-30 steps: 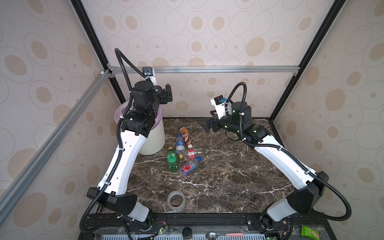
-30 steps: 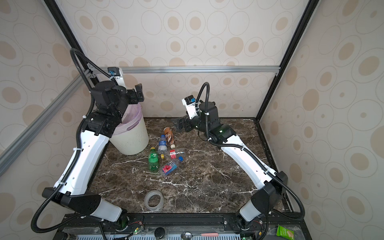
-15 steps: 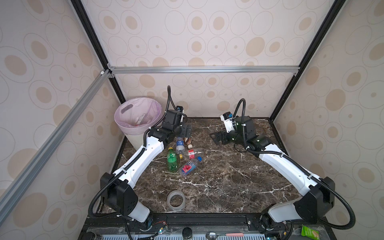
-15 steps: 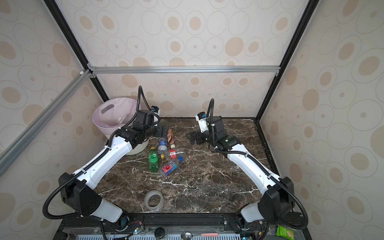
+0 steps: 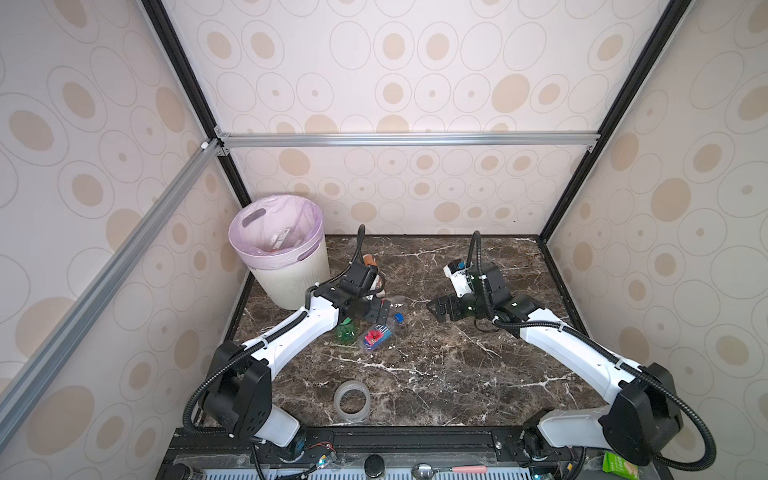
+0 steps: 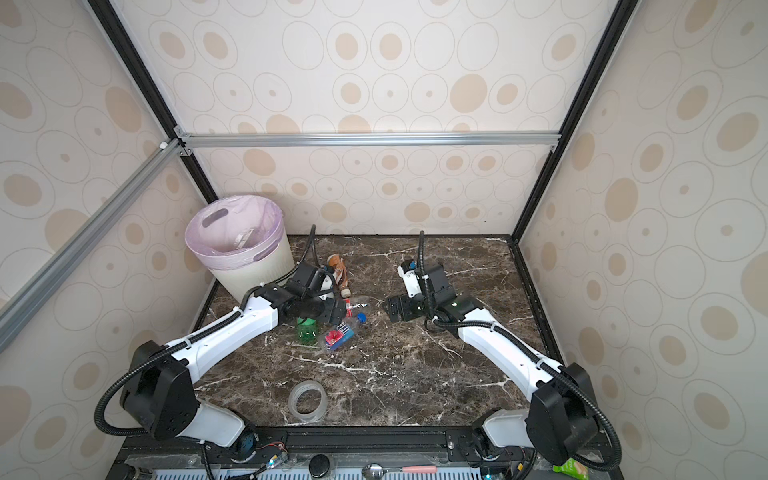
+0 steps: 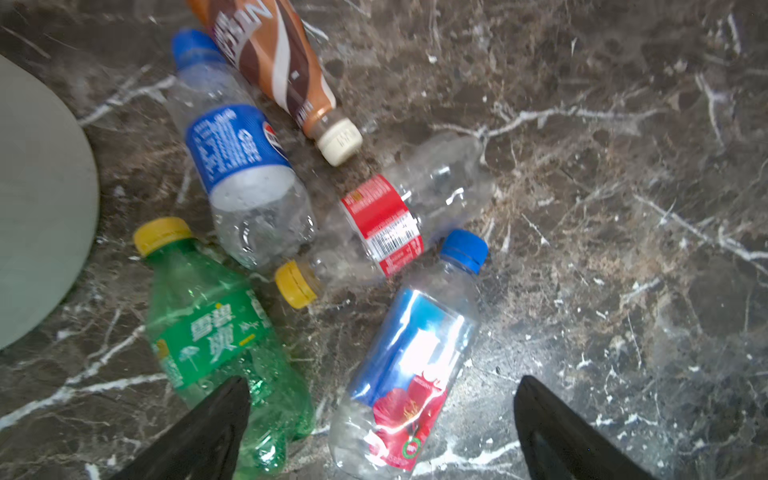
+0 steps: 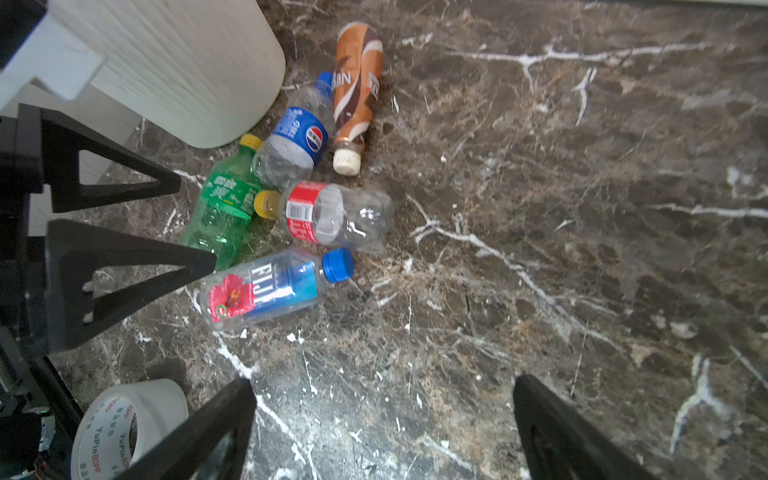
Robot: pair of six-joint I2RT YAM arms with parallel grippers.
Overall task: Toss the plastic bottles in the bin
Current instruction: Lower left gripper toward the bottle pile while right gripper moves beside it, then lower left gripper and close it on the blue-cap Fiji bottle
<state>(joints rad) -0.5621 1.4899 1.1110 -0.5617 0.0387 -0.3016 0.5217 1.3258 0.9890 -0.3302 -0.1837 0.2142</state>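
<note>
Several plastic bottles lie bunched on the dark marble beside the bin (image 5: pixel 291 274): a green one (image 7: pixel 216 332), a blue-and-red labelled clear one (image 7: pixel 407 365), a red-labelled one (image 7: pixel 386 224), a blue-labelled one (image 7: pixel 237 153) and a brown-wrapped one (image 7: pixel 274 54). My left gripper (image 7: pixel 380 399) hangs open just above the cluster, its fingers spanning the green and the blue-and-red bottle without holding either. My right gripper (image 8: pixel 380 399) is open over bare marble to the right of the bottles (image 8: pixel 291 216). Other bottles lie inside the bin's pink liner (image 5: pixel 286 241).
A clear tape ring (image 5: pixel 352 401) lies near the table's front edge, left of centre. Black frame posts and patterned walls close in the table (image 5: pixel 478 374) at the back and sides. A spoon (image 5: pixel 449 469) rests on the front rail.
My left arm has swung down from above the bin to low over the bottle cluster. The right arm has dropped closer to the table. Both grippers stayed open.
</note>
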